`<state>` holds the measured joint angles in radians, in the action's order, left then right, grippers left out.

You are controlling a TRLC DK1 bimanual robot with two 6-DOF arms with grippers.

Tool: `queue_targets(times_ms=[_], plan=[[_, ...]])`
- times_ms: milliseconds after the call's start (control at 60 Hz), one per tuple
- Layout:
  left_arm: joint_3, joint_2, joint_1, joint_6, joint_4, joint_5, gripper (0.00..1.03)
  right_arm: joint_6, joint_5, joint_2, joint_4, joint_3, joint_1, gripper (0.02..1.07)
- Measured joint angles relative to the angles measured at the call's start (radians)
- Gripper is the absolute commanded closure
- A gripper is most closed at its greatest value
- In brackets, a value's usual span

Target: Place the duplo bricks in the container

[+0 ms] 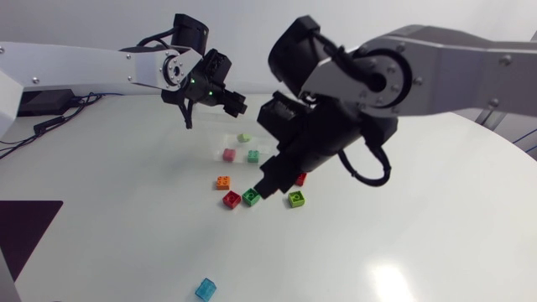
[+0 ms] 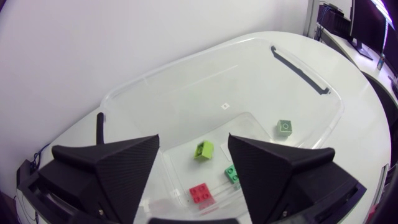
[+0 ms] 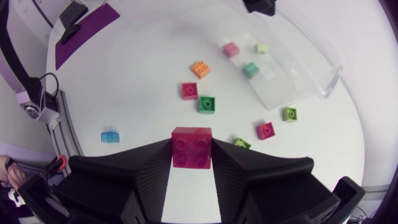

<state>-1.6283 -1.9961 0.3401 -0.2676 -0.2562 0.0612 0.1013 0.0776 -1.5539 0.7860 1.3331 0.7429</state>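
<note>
A clear plastic container (image 2: 311,118) lies under my left gripper (image 2: 193,139), which hangs open above it with nothing between its fingers. Inside it lie a lime brick (image 2: 203,150), a green brick (image 2: 232,175) and a red brick (image 2: 201,193). My right gripper (image 3: 191,149) is shut on a magenta brick (image 3: 191,147) above the table. Below it on the table lie an orange brick (image 1: 222,182), a red brick (image 1: 232,200), a green brick (image 1: 251,198), a lime brick (image 1: 296,199) and another red brick (image 1: 300,179).
A light blue brick (image 1: 205,289) sits alone near the table's front edge. The container (image 3: 301,74) is barely visible in the head view, behind the loose bricks. A dark purple mat (image 1: 25,222) lies at the left edge. My right arm (image 1: 394,84) covers the table's back right.
</note>
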Motion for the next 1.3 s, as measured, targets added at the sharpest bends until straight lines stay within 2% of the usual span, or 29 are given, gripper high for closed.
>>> queue_targets(times_ms=[183, 433, 883, 1300], plan=[[0.012, 0.071, 0.000, 0.008, -0.060, 0.000, 0.06, 0.004, 0.000, -0.013, 0.003, 0.138, -0.096, 0.85], [0.190, 0.386, 0.017, 0.010, -0.173, -0.004, 0.06, 0.004, 0.000, -0.115, -0.005, 0.278, -0.164, 0.85], [0.680, 0.750, 0.147, 0.006, -0.301, -0.038, 0.07, 0.004, 0.000, -0.270, -0.027, 0.456, -0.244, 0.85], [0.882, 0.840, 0.261, 0.044, -0.339, -0.049, 0.07, 0.004, 0.001, -0.425, -0.053, 0.591, -0.300, 0.85]])
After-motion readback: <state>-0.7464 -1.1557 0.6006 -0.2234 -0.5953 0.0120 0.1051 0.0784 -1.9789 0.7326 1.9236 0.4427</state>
